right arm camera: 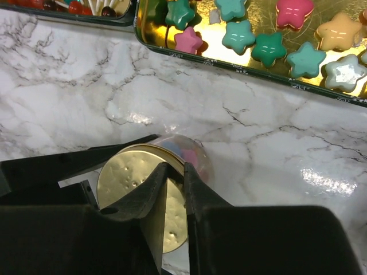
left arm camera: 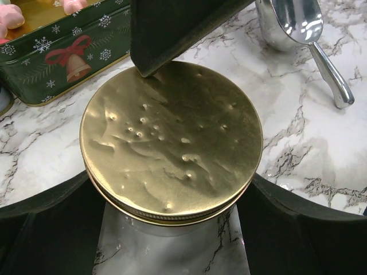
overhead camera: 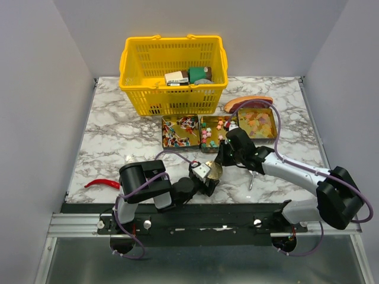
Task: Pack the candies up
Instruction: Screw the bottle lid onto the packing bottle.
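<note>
A clear jar (right arm camera: 195,153) with a gold lid (left arm camera: 172,143) stands upright near the table's front, with pink and blue candies showing through its glass. My left gripper (left arm camera: 172,226) is shut on the jar's body, a finger on each side. My right gripper (right arm camera: 176,172) comes from above, its narrow jaws nearly shut at the lid's rim. From above, the left gripper (overhead camera: 204,176) and right gripper (overhead camera: 222,157) meet at the jar. Behind it, three open tins hold wrapped candies (overhead camera: 180,131), star-shaped candies (right arm camera: 269,48) and yellow-orange gummies (overhead camera: 256,121).
A yellow basket (overhead camera: 173,74) with boxes stands at the back. A red-brown slab (overhead camera: 247,103) lies behind the gummy tin. A metal scoop (left arm camera: 298,26) rests on the marble right of the jar. A green bow-printed tin wall (left arm camera: 57,63) is close by. A red object (overhead camera: 102,184) lies front left.
</note>
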### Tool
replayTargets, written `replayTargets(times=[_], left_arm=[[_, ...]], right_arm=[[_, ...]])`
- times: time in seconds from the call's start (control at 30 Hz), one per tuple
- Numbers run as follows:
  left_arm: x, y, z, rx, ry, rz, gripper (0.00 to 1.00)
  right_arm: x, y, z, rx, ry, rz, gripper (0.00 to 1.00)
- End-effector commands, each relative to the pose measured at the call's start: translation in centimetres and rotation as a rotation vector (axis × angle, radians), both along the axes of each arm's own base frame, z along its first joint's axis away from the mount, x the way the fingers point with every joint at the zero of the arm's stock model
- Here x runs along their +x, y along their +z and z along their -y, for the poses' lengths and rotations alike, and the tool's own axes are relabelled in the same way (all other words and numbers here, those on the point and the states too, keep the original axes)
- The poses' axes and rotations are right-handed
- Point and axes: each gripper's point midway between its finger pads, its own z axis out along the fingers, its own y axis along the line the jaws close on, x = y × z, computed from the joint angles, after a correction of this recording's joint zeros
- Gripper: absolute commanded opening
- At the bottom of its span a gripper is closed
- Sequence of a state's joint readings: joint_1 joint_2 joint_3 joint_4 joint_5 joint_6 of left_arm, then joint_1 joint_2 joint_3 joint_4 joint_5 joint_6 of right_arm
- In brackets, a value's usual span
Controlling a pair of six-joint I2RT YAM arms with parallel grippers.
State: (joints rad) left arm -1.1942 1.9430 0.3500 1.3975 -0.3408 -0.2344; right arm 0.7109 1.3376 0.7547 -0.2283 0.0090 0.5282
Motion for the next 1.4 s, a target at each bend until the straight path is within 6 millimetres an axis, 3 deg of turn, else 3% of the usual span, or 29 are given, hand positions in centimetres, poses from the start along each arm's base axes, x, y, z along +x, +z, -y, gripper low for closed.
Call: replayTargets(times=[0.0,0.4,0.8,1.03,1.27,1.37], left_arm=[[-1.6,-4.8,-1.5,0.182,-0.049,-0.063,0.57],[-1.2,-5.4,-1.8,0.206,-0.022,-0.063,0.56],[-0.7,-6.6,-1.7,0.257,0.006,-0.095,0.56],[-0.3,-7.4,-2.3,0.289,0.034,-0.112,0.55],[0.1,-7.8,-1.9,0.308,0.042,-0.116,0.54],[0.0,-7.6,-2.0,0.301,0.038,-0.112,0.54]], right_arm=[[-1.3,-1.6,0.0,0.021,0.035,-0.049,0.20],[-4.4,-4.8,2.9,-0.018,0.019,-0.126,0.14],[-6.4,-5.6,5.2,-0.005,-0.027,-0.142,0.11],[-7.7,-4.7,5.2,0.054,-0.007,-0.149,0.10],[-10.1,-2.3,3.6,0.180,0.109,-0.174,0.02],[-10.2,0.2,3.4,0.234,0.108,-0.130,0.01]])
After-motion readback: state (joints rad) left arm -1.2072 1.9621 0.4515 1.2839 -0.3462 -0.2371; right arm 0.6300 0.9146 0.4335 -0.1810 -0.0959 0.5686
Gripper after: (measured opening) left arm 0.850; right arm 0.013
